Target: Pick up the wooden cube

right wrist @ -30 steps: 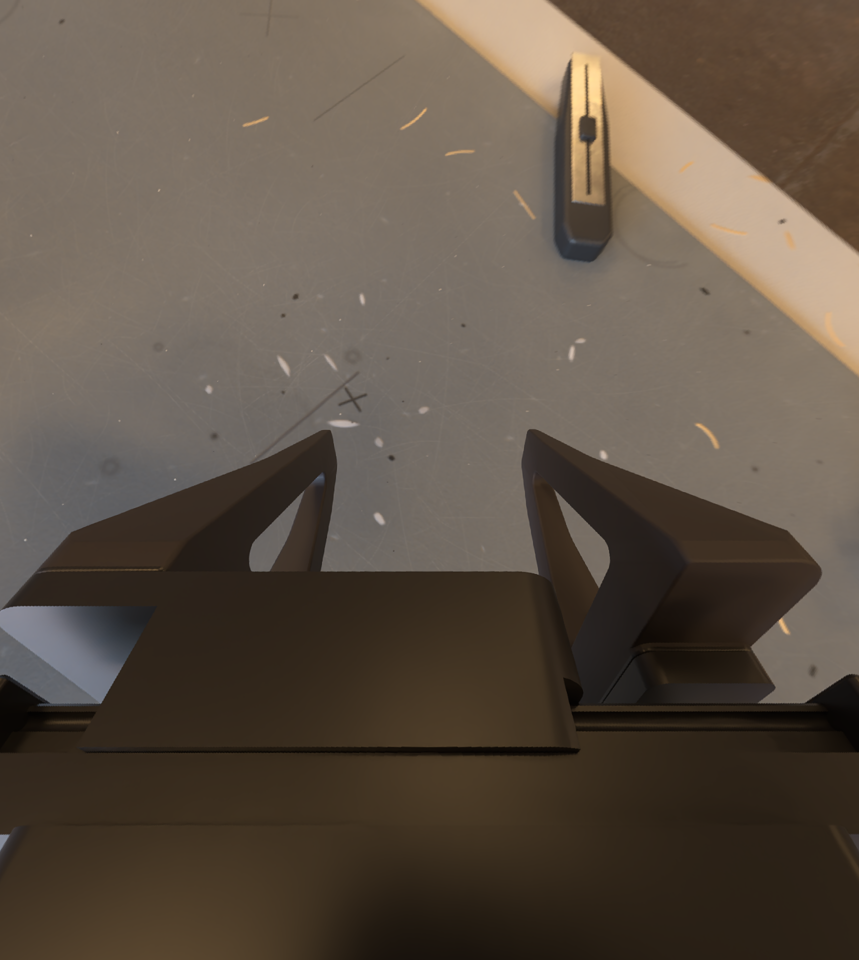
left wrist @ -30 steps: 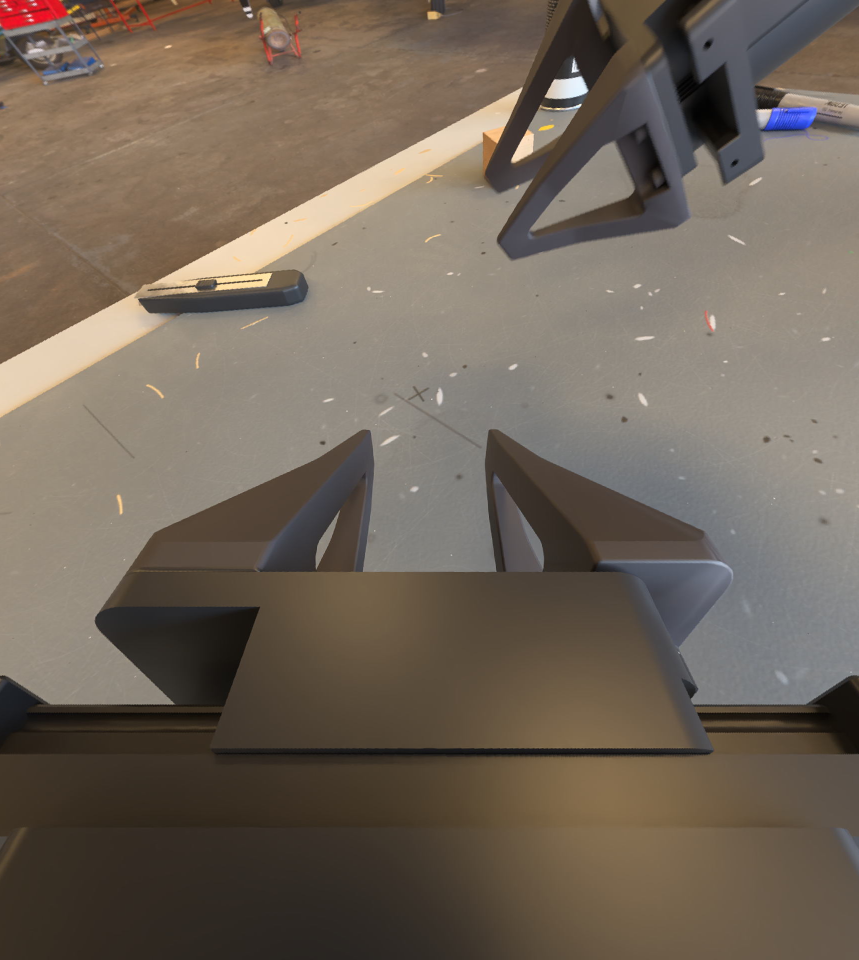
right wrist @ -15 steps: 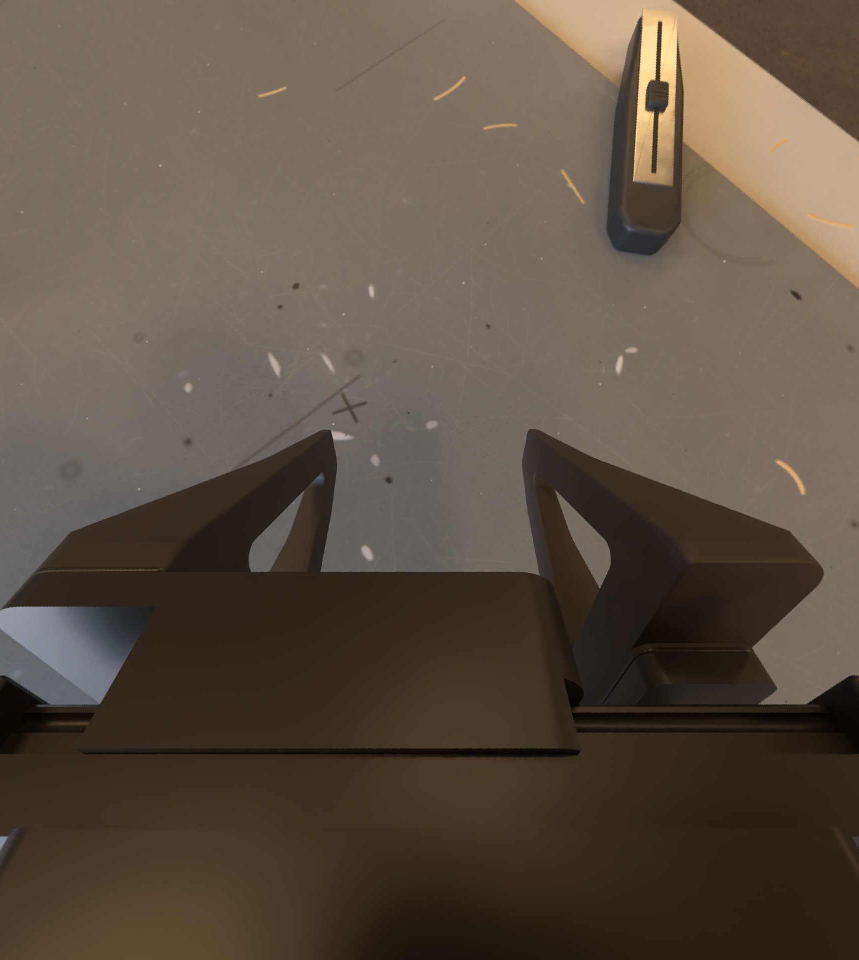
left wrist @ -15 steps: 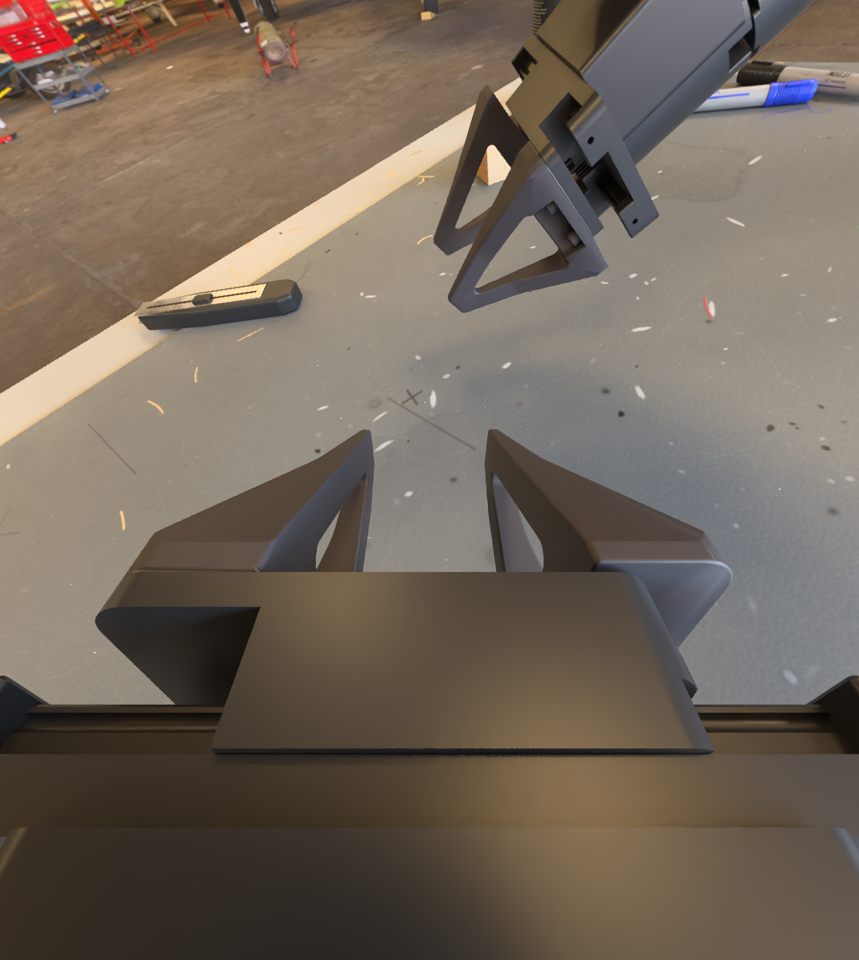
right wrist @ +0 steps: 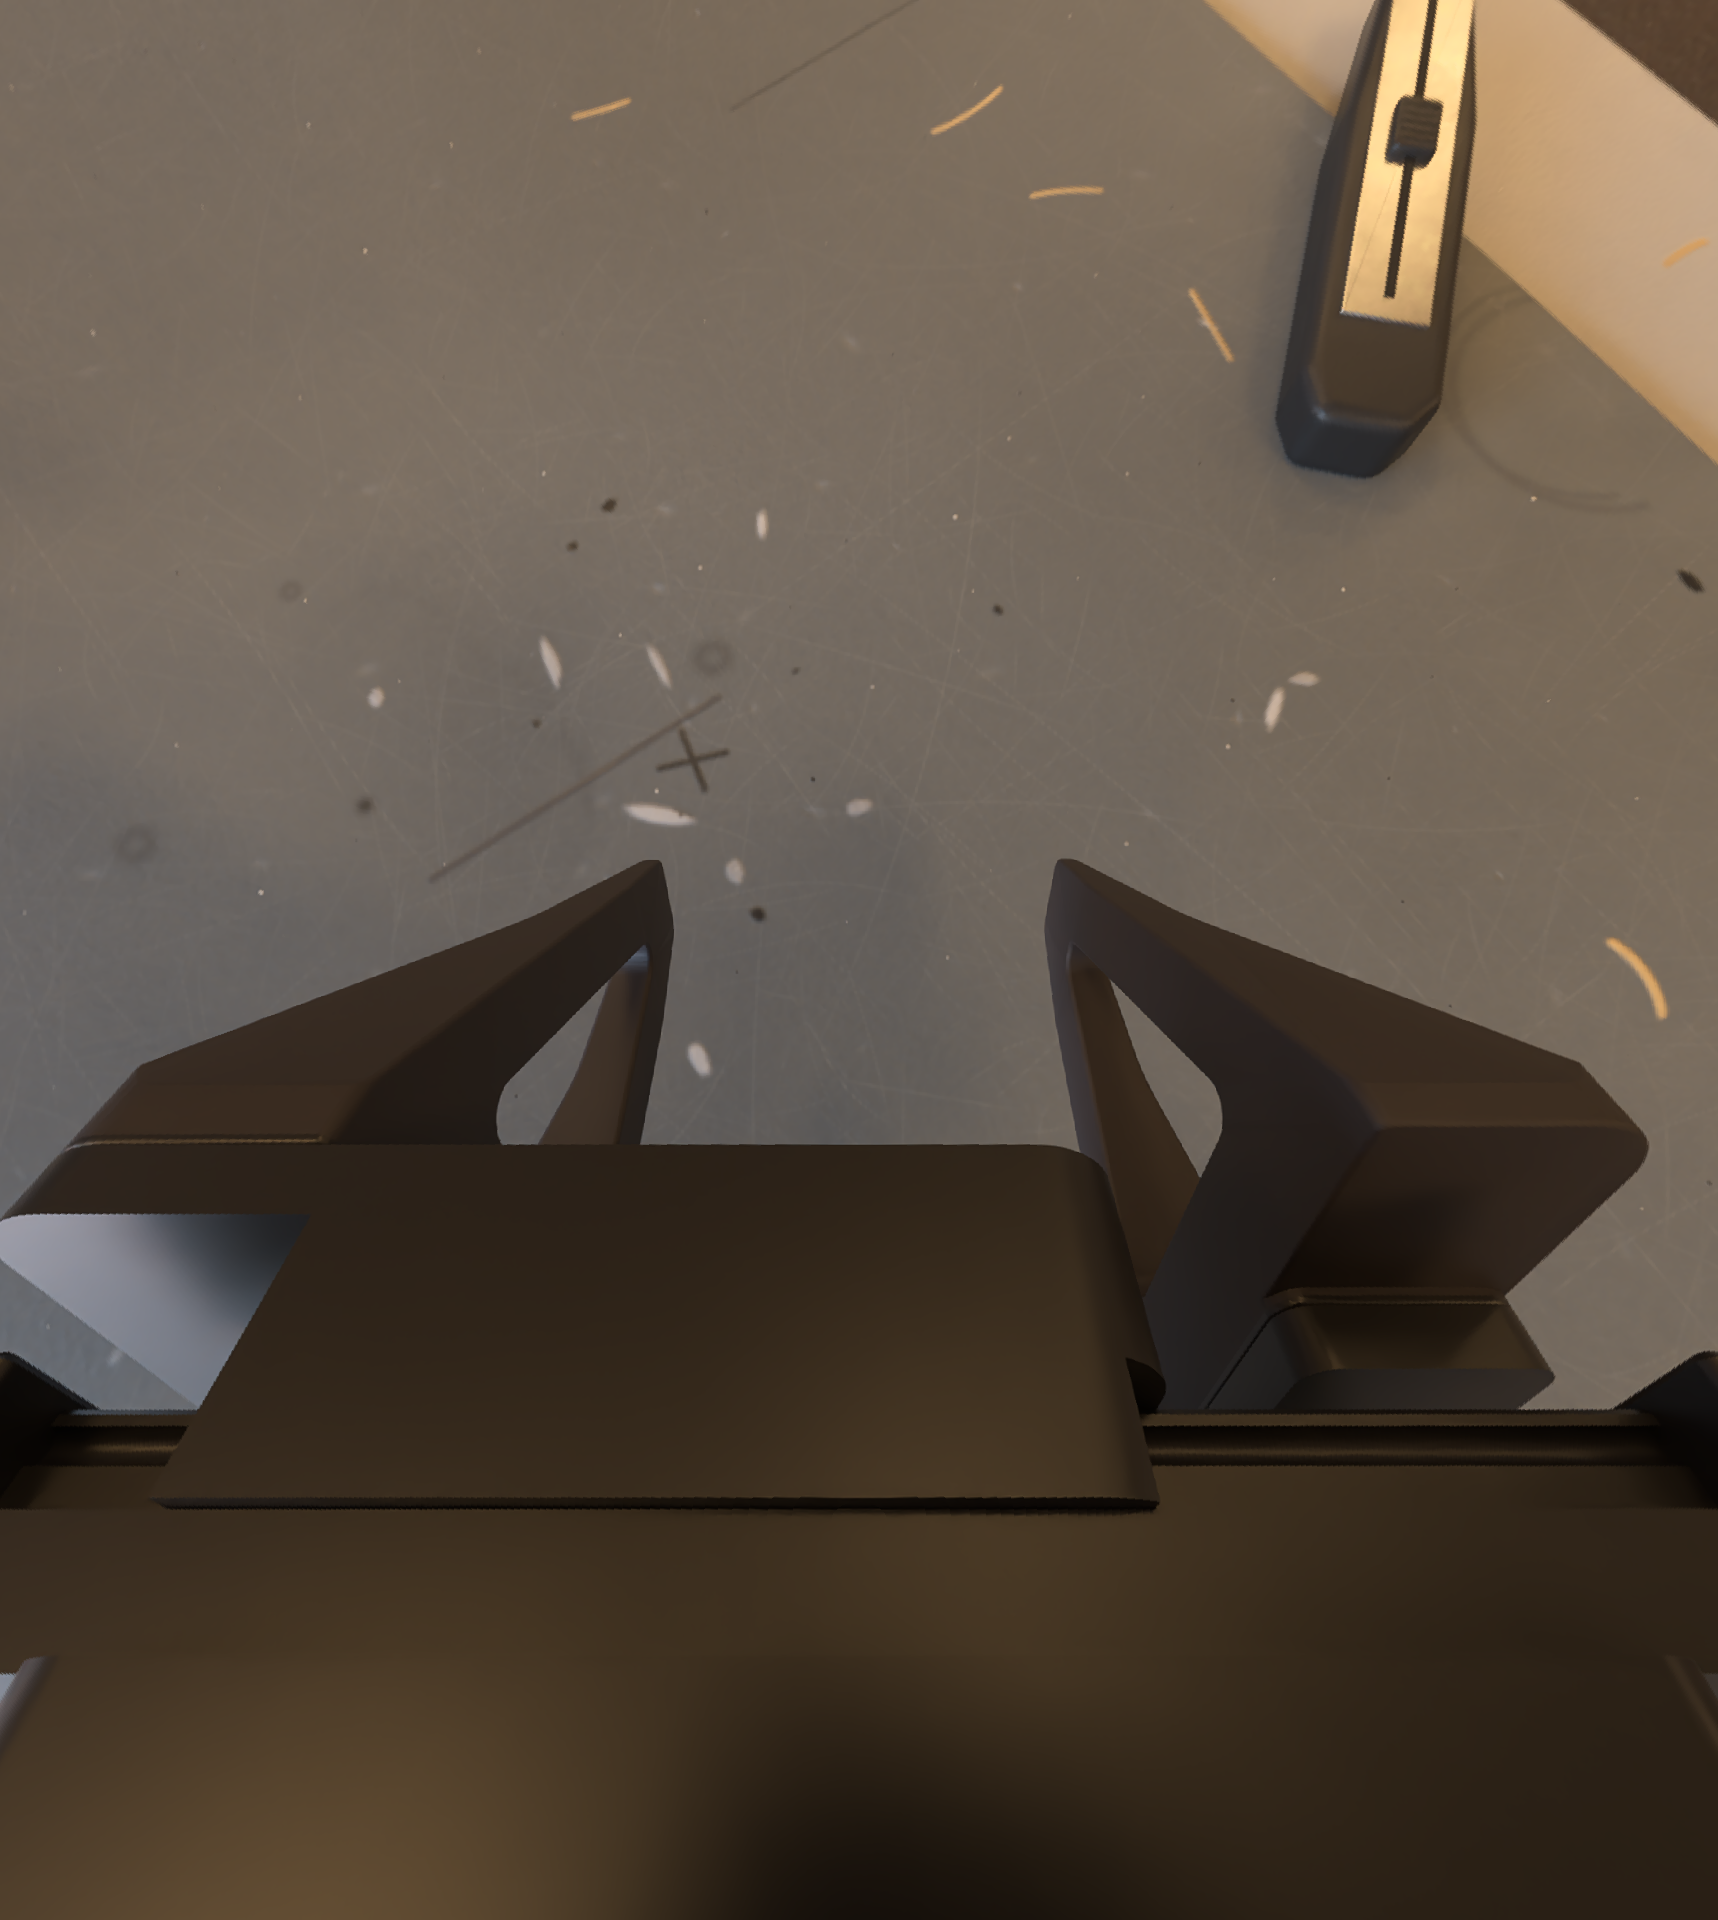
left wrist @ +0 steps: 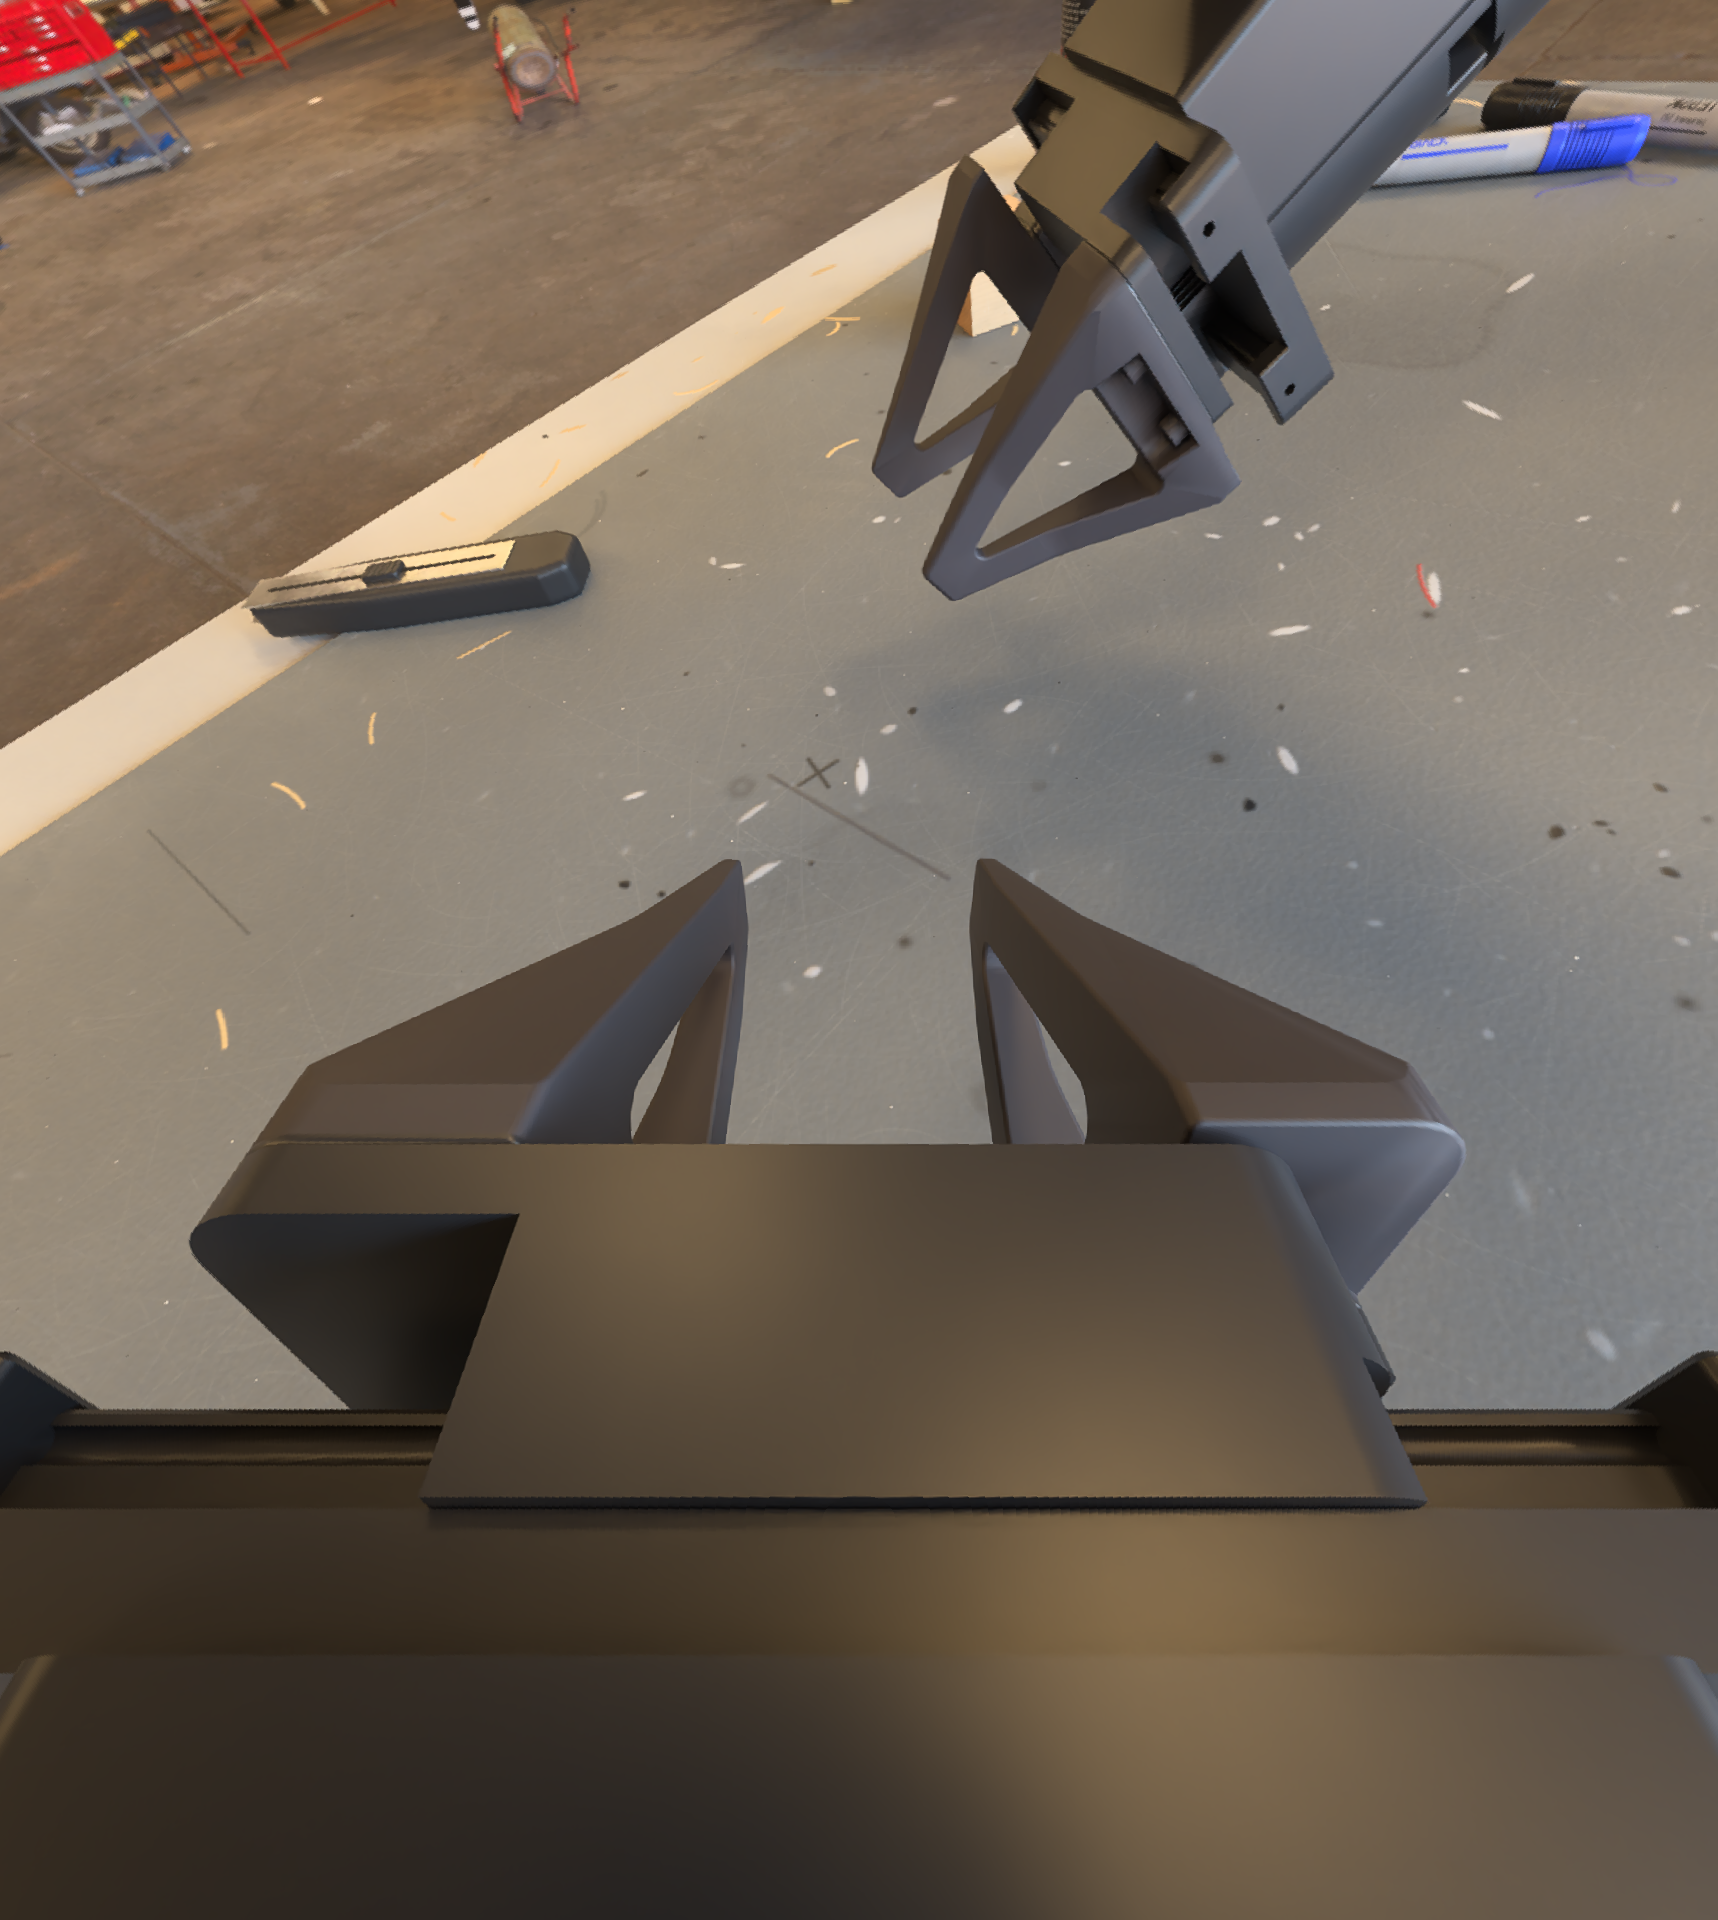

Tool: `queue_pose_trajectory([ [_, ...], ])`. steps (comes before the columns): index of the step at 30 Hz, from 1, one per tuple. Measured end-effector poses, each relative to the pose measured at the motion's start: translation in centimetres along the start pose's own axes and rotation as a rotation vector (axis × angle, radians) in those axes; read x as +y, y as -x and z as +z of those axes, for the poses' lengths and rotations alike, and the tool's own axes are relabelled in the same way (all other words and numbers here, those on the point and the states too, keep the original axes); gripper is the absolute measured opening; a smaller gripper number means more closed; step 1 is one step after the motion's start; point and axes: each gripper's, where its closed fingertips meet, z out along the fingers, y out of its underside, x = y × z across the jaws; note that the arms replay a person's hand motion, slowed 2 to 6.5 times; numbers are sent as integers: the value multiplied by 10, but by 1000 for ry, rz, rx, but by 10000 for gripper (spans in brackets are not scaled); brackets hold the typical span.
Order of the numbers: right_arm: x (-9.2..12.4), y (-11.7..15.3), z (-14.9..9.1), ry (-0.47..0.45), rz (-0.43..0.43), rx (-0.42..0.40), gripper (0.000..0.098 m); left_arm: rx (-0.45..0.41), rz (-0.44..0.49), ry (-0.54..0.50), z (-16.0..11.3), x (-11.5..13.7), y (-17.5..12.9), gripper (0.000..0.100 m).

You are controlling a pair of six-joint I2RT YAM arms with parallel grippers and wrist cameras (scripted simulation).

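Jaws parted and empty — right gripper (left wrist: 912,540) slants down above table (left wrist: 1250,935).

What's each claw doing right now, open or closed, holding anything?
Left claw: open, holding nothing, over bare table.
Right claw: open, holding nothing; the wooden cube sits behind it.

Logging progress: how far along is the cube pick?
Done: nothing. The cube sits on the table near its edge, ungrasped and mostly hidden behind the right gripper. In hand: that gripper is open and empty, raised off the table in front of the cube; the left gripper is open over bare table. Left: reach, straddle, close, lift.
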Motion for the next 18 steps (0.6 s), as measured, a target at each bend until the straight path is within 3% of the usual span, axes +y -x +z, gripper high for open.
queue_pose_trajectory([
  [18,28,-1,-11,127,-35,-51,614,-3,-7,5,-2,2,3,366],
])
